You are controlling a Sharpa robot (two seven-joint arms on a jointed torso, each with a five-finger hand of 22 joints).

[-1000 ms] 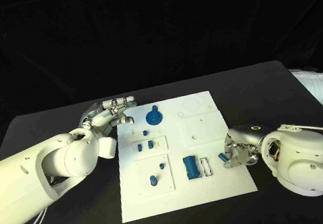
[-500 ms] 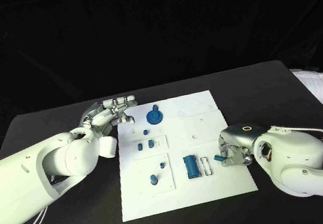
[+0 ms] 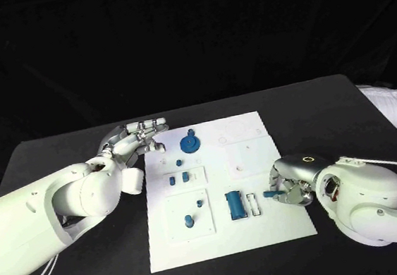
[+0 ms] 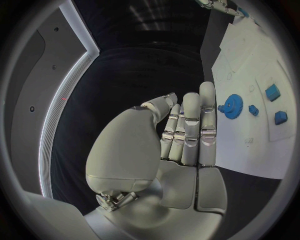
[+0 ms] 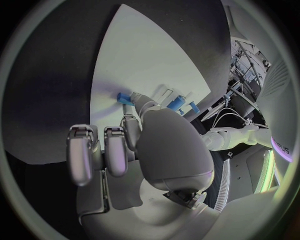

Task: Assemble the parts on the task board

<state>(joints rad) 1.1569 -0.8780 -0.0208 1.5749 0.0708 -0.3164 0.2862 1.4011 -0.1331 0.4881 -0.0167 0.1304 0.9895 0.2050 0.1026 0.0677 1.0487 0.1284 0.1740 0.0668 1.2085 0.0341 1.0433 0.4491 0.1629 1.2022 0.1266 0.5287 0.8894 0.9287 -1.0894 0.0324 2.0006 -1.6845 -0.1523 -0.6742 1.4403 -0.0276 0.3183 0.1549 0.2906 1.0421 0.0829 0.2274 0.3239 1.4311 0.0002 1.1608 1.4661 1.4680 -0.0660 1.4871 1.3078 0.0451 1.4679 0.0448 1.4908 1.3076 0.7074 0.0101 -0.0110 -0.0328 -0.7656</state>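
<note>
The right hand sits at the right edge of the task board, toward its near end, and pinches a small blue part at its fingertips; the right wrist view shows the same blue part held out over the white plate, with the other fingers curled back clear of it. Just beside it on the board stand a tall blue block and a narrow white slot piece.

The left hand rests at the board's far left corner, its fingers pressed together and straight, holding nothing (the left wrist view shows them side by side, with the blue gear near their tips). The gear lies on the board near its far edge, and other small blue pieces sit in the left-hand panels.

The step in hand appears to be seating the pinched part into a place near the blue block. To do it well, the right hand should likely line the part up over its seat before lowering, keep the pinch firm so the piece does not twist, and come down straight. The curled fingers should stay away from the block, since a nudge could upset it.
</note>
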